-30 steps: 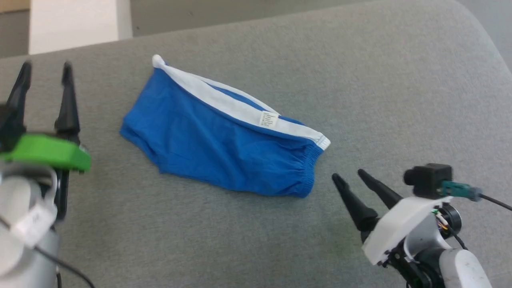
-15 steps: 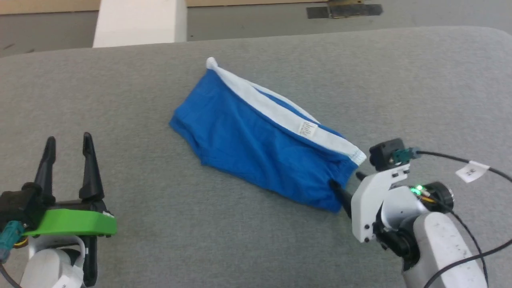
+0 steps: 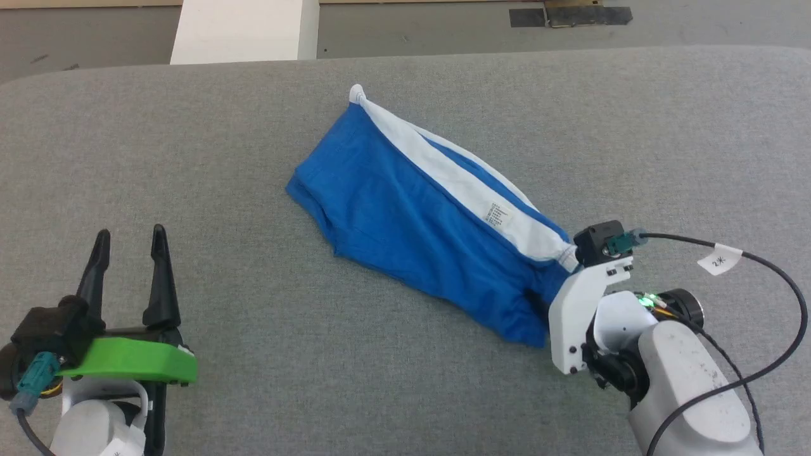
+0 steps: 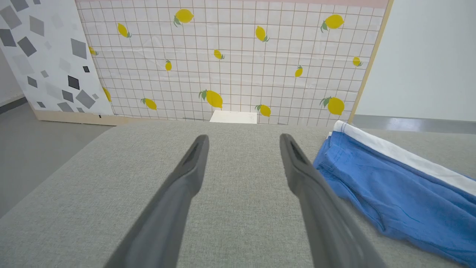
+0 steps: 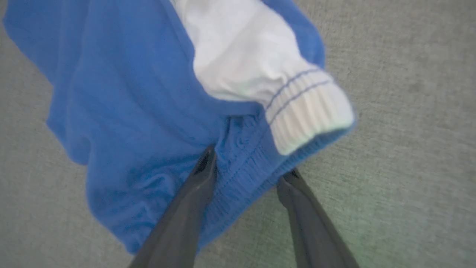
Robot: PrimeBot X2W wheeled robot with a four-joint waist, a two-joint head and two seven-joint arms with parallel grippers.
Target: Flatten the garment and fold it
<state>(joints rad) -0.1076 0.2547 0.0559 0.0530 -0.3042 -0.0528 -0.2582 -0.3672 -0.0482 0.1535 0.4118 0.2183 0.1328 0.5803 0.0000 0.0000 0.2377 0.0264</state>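
Your left claw (image 3: 130,244), head view: fingers spread, holding nothing, low at left, well apart from garment (image 3: 405,215). Garment lies slantwise on grey cushion (image 3: 190,139), white stripe (image 3: 443,171) along far edge, label (image 3: 500,214) showing. Left wrist view: you see claw fingers apart above bare cushion, garment off to right. Right wrist view: right claw (image 5: 250,165) unclenched, fingers straddling gathered waistband (image 5: 241,149), not yet pinched.

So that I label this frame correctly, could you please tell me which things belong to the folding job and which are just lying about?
Job:
- blue shorts
- right hand, open astride their edge
- left hand, open

Lying about:
- white box
- lemon-print panel
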